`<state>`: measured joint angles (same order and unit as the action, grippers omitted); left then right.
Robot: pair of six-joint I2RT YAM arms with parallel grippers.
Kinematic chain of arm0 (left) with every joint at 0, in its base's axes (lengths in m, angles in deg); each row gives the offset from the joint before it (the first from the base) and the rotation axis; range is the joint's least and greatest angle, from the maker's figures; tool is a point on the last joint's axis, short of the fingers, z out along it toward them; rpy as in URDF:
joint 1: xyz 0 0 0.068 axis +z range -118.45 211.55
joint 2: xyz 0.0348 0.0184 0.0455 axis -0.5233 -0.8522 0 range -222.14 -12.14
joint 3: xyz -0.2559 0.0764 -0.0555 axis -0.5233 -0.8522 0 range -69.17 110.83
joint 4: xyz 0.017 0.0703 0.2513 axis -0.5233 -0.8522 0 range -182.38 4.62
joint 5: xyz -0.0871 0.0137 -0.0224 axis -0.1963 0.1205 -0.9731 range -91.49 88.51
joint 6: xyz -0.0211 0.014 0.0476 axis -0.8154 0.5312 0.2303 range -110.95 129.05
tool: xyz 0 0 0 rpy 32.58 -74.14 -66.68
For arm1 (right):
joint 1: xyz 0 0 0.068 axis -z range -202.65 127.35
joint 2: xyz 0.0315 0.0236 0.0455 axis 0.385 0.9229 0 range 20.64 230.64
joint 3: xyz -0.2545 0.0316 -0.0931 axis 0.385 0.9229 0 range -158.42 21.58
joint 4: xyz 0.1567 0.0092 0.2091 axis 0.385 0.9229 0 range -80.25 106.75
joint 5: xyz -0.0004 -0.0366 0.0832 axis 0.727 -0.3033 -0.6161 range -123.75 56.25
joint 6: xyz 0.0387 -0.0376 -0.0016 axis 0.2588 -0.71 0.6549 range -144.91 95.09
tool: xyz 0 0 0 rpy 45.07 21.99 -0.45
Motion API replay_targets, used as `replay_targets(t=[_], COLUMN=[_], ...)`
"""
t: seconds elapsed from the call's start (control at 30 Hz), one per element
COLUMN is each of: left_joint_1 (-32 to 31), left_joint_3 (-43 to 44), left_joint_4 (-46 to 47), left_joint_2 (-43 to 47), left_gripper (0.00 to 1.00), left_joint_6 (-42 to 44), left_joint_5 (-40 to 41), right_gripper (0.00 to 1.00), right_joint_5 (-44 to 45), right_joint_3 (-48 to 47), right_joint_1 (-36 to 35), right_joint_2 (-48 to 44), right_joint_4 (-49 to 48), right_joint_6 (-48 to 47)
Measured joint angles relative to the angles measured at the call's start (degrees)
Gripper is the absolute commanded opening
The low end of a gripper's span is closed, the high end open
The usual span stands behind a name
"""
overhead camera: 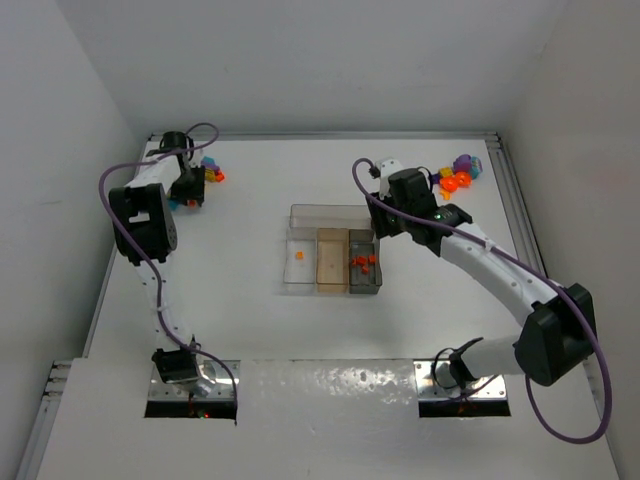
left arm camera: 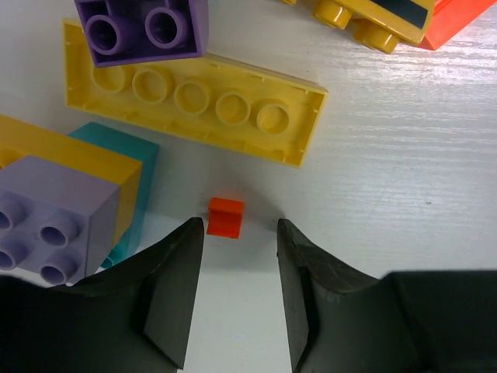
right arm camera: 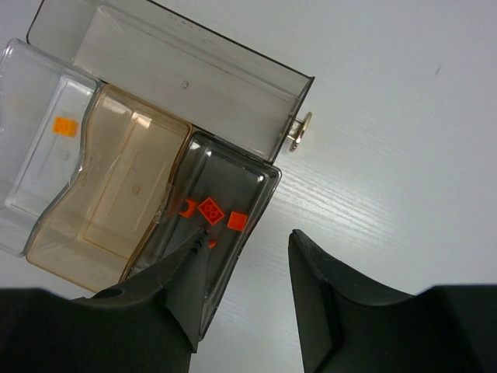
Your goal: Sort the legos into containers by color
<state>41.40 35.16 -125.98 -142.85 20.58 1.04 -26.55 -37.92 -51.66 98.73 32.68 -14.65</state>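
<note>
In the left wrist view a tiny orange-red lego (left arm camera: 225,217) lies on the white table at the tips of my left gripper (left arm camera: 239,233). Its jaws stand open with the tiny lego between their tips. Around it lie bigger legos: a long yellow plate (left arm camera: 194,101), a purple brick (left arm camera: 144,27), a lilac brick (left arm camera: 50,214) and a teal one (left arm camera: 128,179). My right gripper (right arm camera: 247,241) hangs open and empty over the back right corner of the grey container (right arm camera: 233,175), which holds several orange-red legos (right arm camera: 211,211). One orange piece (right arm camera: 65,126) lies in the clear container, and the tan container (right arm camera: 116,186) holds nothing.
The tray (overhead camera: 330,290) sits mid-table, its wide section (overhead camera: 330,213) at the back. One pile of legos (overhead camera: 208,172) is at the far left by my left gripper (overhead camera: 190,192). Another pile (overhead camera: 458,175) is at the far right, behind the right arm (overhead camera: 480,255).
</note>
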Motion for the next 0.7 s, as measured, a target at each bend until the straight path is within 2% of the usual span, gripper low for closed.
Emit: replay_targets(t=[0.1, 0.23, 0.7], left_joint_1=[0.0, 0.0, 0.0], left_joint_3=[-0.57, -0.63, -1.97], left_joint_4=[0.57, 0.68, 2.12], left_joint_2=[0.31, 0.33, 0.98], left_gripper=[0.37, 0.29, 0.26], left_joint_6=[-0.02, -0.02, 0.26], left_joint_5=[-0.22, -0.33, 0.5], right_gripper=[0.46, 0.46, 0.46], right_joint_5=[0.04, 0.11, 0.26], right_joint_3=[-0.42, -1.03, -1.29], right_joint_1=[0.0, 0.0, 0.0], right_joint_2=[0.17, 0.35, 0.35], right_joint_4=[0.33, 0.87, 1.68], right_joint_6=[0.0, -0.04, -0.04])
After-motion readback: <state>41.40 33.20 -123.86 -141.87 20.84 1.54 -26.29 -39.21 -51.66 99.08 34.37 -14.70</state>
